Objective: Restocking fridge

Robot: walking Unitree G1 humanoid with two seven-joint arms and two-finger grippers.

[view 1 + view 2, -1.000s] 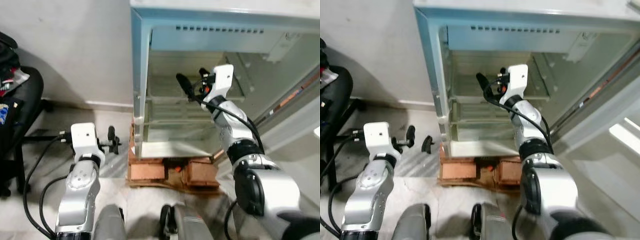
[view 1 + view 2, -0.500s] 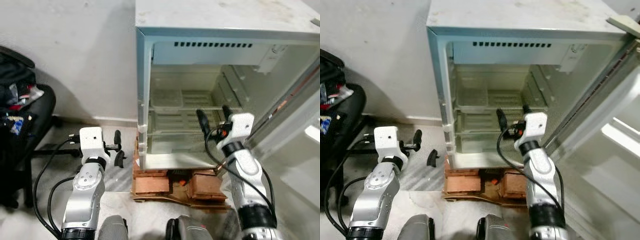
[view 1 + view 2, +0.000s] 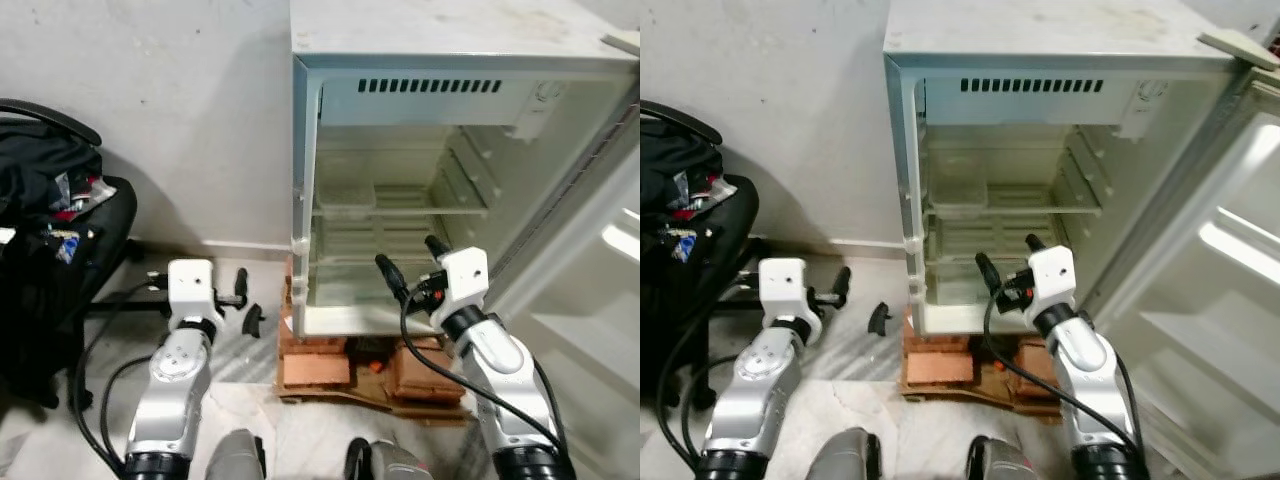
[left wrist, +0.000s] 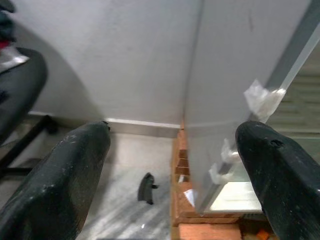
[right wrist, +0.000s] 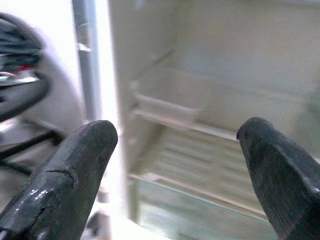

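Note:
A small white fridge (image 3: 300, 150) stands open on bricks (image 3: 318, 366), its door (image 3: 1200, 300) swung out to the right. Its wire shelves (image 3: 400, 212) look bare apart from a clear tray (image 3: 345, 195) on the upper one. My right gripper (image 3: 412, 262) hovers just in front of the lowest shelf, open and holding nothing. My left gripper (image 4: 170, 160) is open and empty too, low to the left of the fridge's outer side wall (image 4: 225, 90), above the floor.
A black chair piled with a bag and clothes (image 3: 50, 260) stands at the left by the wall. A small black piece (image 3: 254, 318) lies on the floor near the bricks. Cables trail from both wrists.
The view has pulled back and now takes in the fridge top. My right gripper has come out while staying at about the same height. The left arm has hardly moved.

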